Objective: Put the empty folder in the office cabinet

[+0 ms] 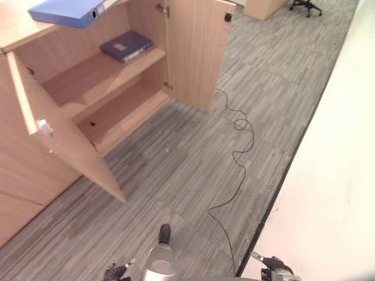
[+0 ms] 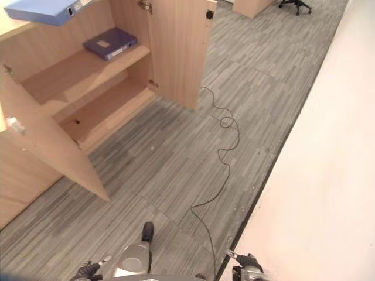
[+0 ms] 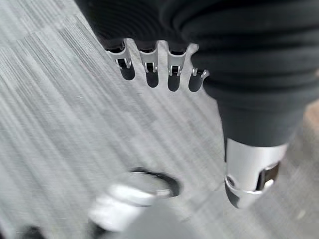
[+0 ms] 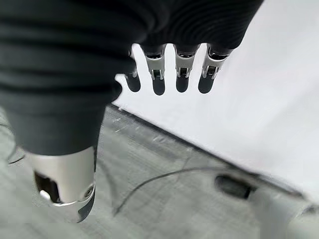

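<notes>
Light wood office cabinet (image 1: 193,47) stands with both doors swung wide, well ahead of and to the left of both hands. Left hand (image 3: 159,59) hangs low at the robot's side, fingers straight and relaxed, holding nothing, only grey carpet (image 1: 193,158) past the fingertips. Right hand (image 4: 169,69) likewise loose and empty, fingers extended, over the line where the carpet meets a white wall (image 1: 334,175). One dark blue folder (image 1: 126,45) lies flat on the upper shelf (image 1: 94,73) inside the cabinet, far from either hand. A second, lighter blue folder (image 1: 70,10) lies on the cabinet top, also far ahead and to the left of the hands, part of it overhanging the front edge. Which one is the empty folder can't be told from here. Judgement: if the one on the shelf is the task folder, placing is done and the hands are clear of it; if it is the one on top, the grasp hasn't begun. Next move then calls for stepping closer, raising a hand to the top, gripping the overhanging part and sliding the folder onto a shelf between the open doors. Lower shelf (image 1: 123,111) is bare. An office chair (image 1: 306,6) sits far off, beyond the cabinet.
</notes>
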{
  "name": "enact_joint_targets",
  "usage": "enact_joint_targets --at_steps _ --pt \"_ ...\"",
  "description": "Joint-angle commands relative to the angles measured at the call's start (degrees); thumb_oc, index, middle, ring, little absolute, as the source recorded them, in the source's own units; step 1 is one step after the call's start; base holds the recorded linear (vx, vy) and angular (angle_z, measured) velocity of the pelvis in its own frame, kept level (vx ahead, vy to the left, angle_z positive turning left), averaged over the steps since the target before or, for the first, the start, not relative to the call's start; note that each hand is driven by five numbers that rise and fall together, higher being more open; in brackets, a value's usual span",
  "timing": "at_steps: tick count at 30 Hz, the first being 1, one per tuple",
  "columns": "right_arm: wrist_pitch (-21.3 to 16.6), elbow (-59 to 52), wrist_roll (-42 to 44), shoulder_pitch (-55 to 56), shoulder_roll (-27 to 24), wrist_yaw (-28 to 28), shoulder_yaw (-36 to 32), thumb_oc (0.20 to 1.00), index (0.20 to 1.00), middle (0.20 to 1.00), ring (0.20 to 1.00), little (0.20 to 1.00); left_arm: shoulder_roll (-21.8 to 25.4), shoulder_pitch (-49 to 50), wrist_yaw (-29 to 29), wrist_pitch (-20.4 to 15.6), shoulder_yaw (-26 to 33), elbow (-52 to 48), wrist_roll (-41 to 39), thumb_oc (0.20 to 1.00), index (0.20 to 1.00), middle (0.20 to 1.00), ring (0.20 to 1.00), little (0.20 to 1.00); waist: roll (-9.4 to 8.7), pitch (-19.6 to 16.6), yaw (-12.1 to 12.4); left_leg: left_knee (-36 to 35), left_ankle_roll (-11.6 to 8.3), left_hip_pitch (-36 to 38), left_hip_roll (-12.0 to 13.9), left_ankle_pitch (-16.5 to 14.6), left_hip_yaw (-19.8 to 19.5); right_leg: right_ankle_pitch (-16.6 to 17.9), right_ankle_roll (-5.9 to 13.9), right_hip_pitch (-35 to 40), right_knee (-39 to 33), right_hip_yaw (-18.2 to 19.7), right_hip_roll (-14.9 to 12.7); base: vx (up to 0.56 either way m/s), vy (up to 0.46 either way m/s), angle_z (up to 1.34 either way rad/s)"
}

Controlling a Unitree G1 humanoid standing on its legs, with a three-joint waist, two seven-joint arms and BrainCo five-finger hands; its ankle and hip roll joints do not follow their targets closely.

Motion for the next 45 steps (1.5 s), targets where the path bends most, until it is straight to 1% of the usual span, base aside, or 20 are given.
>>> enact_joint_targets --at_steps 1,2,3,4,5,7,9,11,14,17,21,24,31,35,38,39,40,42,43,45 --pt "0.5 -1.7 -1.2 0.9 -4.0 1.0 0.1 1.000 1.000 1.000 1.000 1.000 1.9 2.1 0.1 -0.9 -6.0 0.4 0.1 1.000 1.000 1.000 1.000 1.000 2.32 -4.4 3.3 3.9 1.88 -8.1 -3.2 -2.6 -4.1 6.4 7.05 1.1 6.9 -3.7 -11.1 0.44 0.622 0.17" --pt "0.6 -2.2 -1.0 1.1 -4.0 1.3 0.0 1.000 1.000 1.000 1.000 1.000 2.1 2.1 0.0 -0.7 -6.0 0.5 0.7 1.000 1.000 1.000 1.000 1.000 2.42 -4.5 3.3 3.8 2.29 -6.2 -4.7 -4.7 -4.4 9.0 7.04 0.2 11.1 -4.2 -14.0 0.40 0.652 0.14" --pt "0.5 -3.3 -0.6 1.0 -4.4 1.3 0.0 1.000 1.000 1.000 1.000 1.000 2.3 2.2 -0.2 -0.5 -6.7 0.1 1.2 1.000 1.000 1.000 1.000 1.000 3.29 -4.1 3.1 3.8 4.26 -3.9 -7.2 -6.2 -5.1 15.6 5.92 -1.9 18.3 -5.5 -18.0 0.41 0.635 0.09" --pt "0.1 -4.1 -0.4 1.1 -4.3 1.3 0.4 1.000 1.000 1.000 1.000 1.000 2.5 2.2 -0.3 -0.4 -7.1 0.0 1.3 1.000 1.000 1.000 1.000 1.000 3.79 -3.8 2.3 3.3 4.90 -2.8 -8.0 -6.7 -5.9 16.1 4.60 -3.7 22.2 -4.7 -17.5 0.38 0.611 0.24" --pt "-0.2 -4.9 -0.4 0.9 -4.2 1.4 1.0 1.000 1.000 1.000 1.000 1.000 2.5 2.0 -0.3 -0.3 -7.7 -0.2 1.4 1.000 1.000 1.000 1.000 1.000 4.85 -3.2 1.2 2.4 5.44 -0.7 -7.8 -7.3 -6.7 11.5 2.57 -7.2 24.9 -3.1 -14.4 0.24 0.309 0.42" --pt "-0.6 -5.7 -0.2 0.4 -4.1 1.4 1.5 1.000 1.000 1.000 1.000 1.000 2.5 1.5 -0.6 -0.6 -8.4 -0.9 1.6 1.000 1.000 1.000 1.000 1.000 6.72 -1.5 -0.5 2.2 5.68 1.3 -7.6 -7.6 -8.4 4.8 0.67 -12.7 27.1 -3.8 -9.6 0.16 0.167 0.65" --pt "-0.8 -6.2 0.1 -0.8 -4.0 1.3 2.2 1.000 1.000 1.000 1.000 1.000 2.4 1.1 -1.2 -0.4 -9.1 -1.5 1.6 1.000 1.000 1.000 1.000 1.000 7.57 0.8 -2.1 2.2 5.58 4.1 -7.8 -8.3 -10.8 1.4 0.00 -17.6 24.9 -4.2 -3.9 0.15 0.043 0.69" --pt "-1.3 -6.5 0.6 -1.2 -3.7 1.2 2.8 1.000 1.000 1.000 1.000 1.000 2.2 0.8 -1.3 -0.6 -9.6 -1.9 1.8 1.000 1.000 1.000 1.000 1.000 7.12 2.2 -3.5 2.5 5.61 5.9 -8.8 -8.3 -13.1 2.6 -0.58 -20.1 18.7 -3.4 1.2 0.14 -0.011 0.69" --pt "-1.7 -6.1 2.0 -0.7 -3.3 1.1 2.7 1.000 1.000 1.000 1.000 1.000 2.0 0.6 -1.7 -0.6 -10.1 -1.6 2.9 1.000 1.000 1.000 1.000 1.000 5.62 2.5 -5.0 2.3 5.31 8.6 -10.2 -9.8 -16.1 4.4 -0.15 -21.7 10.7 0.8 6.7 0.24 -0.048 0.67" --pt "-1.6 -5.0 2.9 0.5 -3.2 0.7 1.4 1.000 1.000 1.000 1.000 1.000 1.8 0.4 -2.1 -0.4 -10.5 -1.0 4.1 1.000 1.000 1.000 1.000 1.000 5.33 2.2 -7.0 1.5 5.41 11.4 -11.1 -10.8 -20.2 6.9 0.59 -24.0 7.0 4.5 9.8 0.27 -0.045 0.68" --pt "-1.3 -3.8 3.4 2.1 -3.3 0.7 0.1 1.000 1.000 1.000 1.000 1.000 1.9 0.5 -2.3 -0.3 -10.6 -0.8 4.6 1.000 1.000 1.000 1.000 1.000 5.08 1.6 -8.7 0.7 5.21 14.0 -11.2 -11.9 -23.7 9.2 1.34 -24.8 4.5 6.4 10.4 0.30 -0.105 0.70" --pt "-1.2 -3.0 3.2 3.5 -3.3 1.0 -0.4 1.000 1.000 1.000 1.000 1.000 1.8 1.5 -2.5 0.1 -9.1 0.4 5.1 1.000 1.000 1.000 1.000 1.000 4.52 -0.4 -8.5 0.1 4.64 16.0 -10.5 -14.2 -22.8 9.6 1.21 -20.9 0.3 2.2 8.9 0.27 -0.128 0.51" --pt "-1.9 -2.4 3.6 3.8 -4.1 0.9 -0.1 1.000 1.000 1.000 1.000 1.000 0.7 2.4 -2.3 0.0 -8.6 1.2 4.4 1.000 1.000 1.000 1.000 1.000 4.28 -3.0 -8.7 0.2 1.19 17.5 -4.0 -16.0 -19.4 6.3 -0.29 -17.4 -1.4 2.1 11.6 0.27 -0.197 -0.07" --pt "-2.3 -2.7 3.5 3.4 -4.8 0.7 0.4 1.000 1.000 1.000 1.000 1.000 0.7 1.7 -2.0 -0.7 -9.3 -0.3 3.2 1.000 1.000 1.000 1.000 1.000 3.97 -2.8 -8.8 4.5 -0.86 16.6 -1.2 -14.5 -17.9 4.2 -1.37 -15.9 -1.2 2.2 12.4 0.19 -0.172 0.05" --pt "-2.5 -2.6 3.8 2.5 -4.7 0.4 0.6 1.000 1.000 1.000 1.000 1.000 0.9 0.8 -1.8 -0.9 -9.5 -1.7 2.0 1.000 1.000 1.000 1.000 1.000 3.14 -0.9 -8.0 17.1 -2.41 11.0 -0.3 -9.7 -15.5 2.8 -2.37 -13.2 -1.2 2.6 12.3 0.11 -0.168 0.07" --pt "-2.5 -2.7 3.8 2.3 -4.8 0.4 0.7 1.000 1.000 1.000 1.000 1.000 1.0 0.6 -1.7 -0.9 -9.6 -2.1 1.8 1.000 1.000 1.000 1.000 1.000 2.83 -0.1 -7.7 22.1 -2.01 8.9 -0.5 -8.5 -14.7 2.5 -2.80 -12.4 -1.0 2.5 12.1 0.05 -0.115 -0.03" --pt "-2.5 -2.7 3.8 2.3 -4.8 0.5 0.7 1.000 1.000 1.000 1.000 1.000 1.0 0.6 -1.7 -0.9 -9.6 -2.1 1.8 1.000 1.000 1.000 1.000 1.000 2.88 -0.1 -7.8 22.4 -2.01 8.7 -0.5 -8.6 -14.8 2.5 -2.80 -12.4 -1.0 2.5 12.2 0.07 -0.100 -0.11" --pt "-2.3 -2.6 3.6 1.3 -5.4 0.0 0.9 1.000 1.000 1.000 1.000 1.000 0.8 0.2 -1.4 -1.2 -9.9 -3.5 0.8 1.000 1.000 1.000 1.000 1.000 2.36 1.8 -6.9 30.0 -0.28 3.0 0.9 -6.6 -10.0 1.2 -3.72 -9.9 -1.2 2.2 11.7 0.12 -0.135 -0.13" --pt "-2.3 -2.6 3.6 1.3 -5.4 0.0 0.8 1.000 1.000 1.000 1.000 1.000 0.8 0.2 -1.4 -1.2 -9.9 -3.5 0.8 1.000 1.000 1.000 1.000 1.000 2.44 1.8 -6.8 30.1 -0.28 3.0 1.0 -6.7 -9.9 1.2 -3.72 -9.9 -1.2 2.2 11.8 0.16 -0.129 -0.06" --pt "-2.3 -2.2 3.6 1.2 -5.8 0.1 0.7 1.000 1.000 1.000 1.000 1.000 0.7 0.5 -1.6 -1.2 -9.9 -3.9 0.5 1.000 1.000 1.000 1.000 1.000 1.67 2.2 -5.9 27.5 1.09 -1.9 -0.2 -10.8 -7.5 0.8 -3.23 -8.2 -2.0 2.7 10.8 0.13 -0.033 -0.04"
